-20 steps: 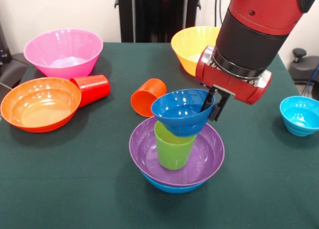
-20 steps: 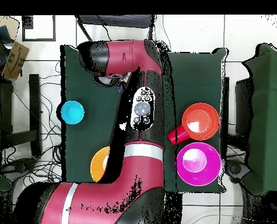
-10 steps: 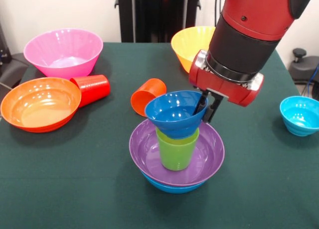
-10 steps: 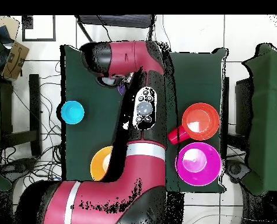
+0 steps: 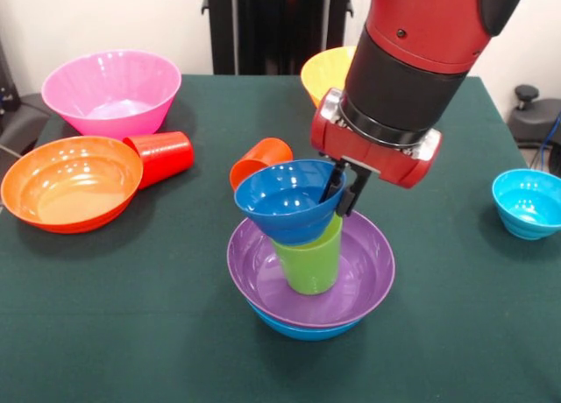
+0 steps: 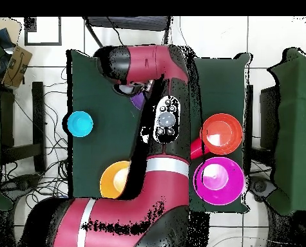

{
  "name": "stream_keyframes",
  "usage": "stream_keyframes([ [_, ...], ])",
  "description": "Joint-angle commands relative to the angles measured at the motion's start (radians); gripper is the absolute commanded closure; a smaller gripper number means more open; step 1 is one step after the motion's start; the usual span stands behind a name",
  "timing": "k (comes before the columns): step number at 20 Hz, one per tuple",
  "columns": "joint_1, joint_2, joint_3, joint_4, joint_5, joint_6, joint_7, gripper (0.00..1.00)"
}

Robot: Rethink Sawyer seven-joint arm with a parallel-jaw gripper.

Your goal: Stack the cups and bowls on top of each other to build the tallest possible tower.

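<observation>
Left to right: orange bowl, pink bowl, red cup (image 5: 161, 156) and orange cup (image 5: 259, 162) not stacked yet. Center tower (image 5: 309, 267): blue, purple, green cup; gripper (image 5: 341, 188) pinching dark blue bowl (image 5: 286, 200) rim, tilted on cup. Yellow bowl (image 5: 326, 74), cyan bowl (image 5: 528, 201) remain.

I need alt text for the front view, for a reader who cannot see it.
The gripper holds a small dark blue bowl by its rim, tilted on a green cup standing in a purple bowl.

I see glossy, smooth plastic bowls (image 5: 311, 267) and cups (image 5: 308, 258); the table (image 5: 131, 315) cover looks matt, probably cloth.
</observation>
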Motion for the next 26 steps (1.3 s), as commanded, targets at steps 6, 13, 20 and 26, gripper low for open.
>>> stream_keyframes([
  [6,-0.017,-0.017,0.104,0.055,-0.079,-0.025,-0.287,1.0],
  [13,-0.005,0.001,0.116,0.027,-0.066,0.002,-0.267,1.0],
  [20,0.003,0.01,0.119,0.015,-0.066,0.01,-0.255,1.0],
  [26,0.001,0.004,0.133,0.035,-0.049,0.0,-0.243,1.0],
])
